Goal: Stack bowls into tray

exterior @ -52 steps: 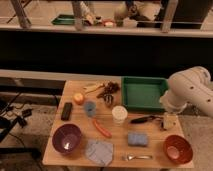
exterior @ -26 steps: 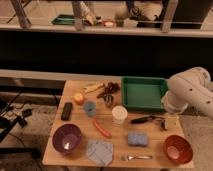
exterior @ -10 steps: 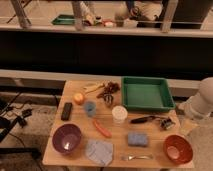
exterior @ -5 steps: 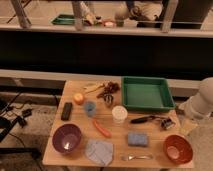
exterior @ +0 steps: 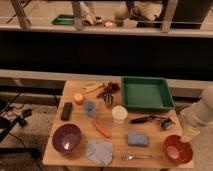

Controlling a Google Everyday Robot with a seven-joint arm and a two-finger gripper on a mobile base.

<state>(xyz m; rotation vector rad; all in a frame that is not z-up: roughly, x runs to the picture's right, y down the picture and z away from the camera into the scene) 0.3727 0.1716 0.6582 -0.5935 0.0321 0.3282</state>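
Two to stack, both upright with mouths facing up, round and so without any long axis: purple bowl (exterior: 67,138) at the front left corner of the wooden table (exterior: 79,120), orange-red bowl (exterior: 177,148) at the front right corner, well apart from each other. Neither in the green tray (exterior: 146,93), lying flat at the back right corner, rim up, long axis running left to right along the table's far edge, nothing inside. Between bowls and tray: white cup (exterior: 119,114) near the middle, blue sponge (exterior: 136,139) and fork (exterior: 135,157) left of the orange-red bowl, grey cloth (exterior: 99,151) just right of the purple bowl, a red pepper-like item (exterior: 101,129) lying diagonally. Entering from the right edge, white arm (exterior: 201,112), bulky link sloping down and leftward beside the table. At its end, gripper (exterior: 190,134), pointing downward, hanging over the far right rim of the orange-red bowl; contact with that rim impossible to tell. Fingers apart, nothing between them.
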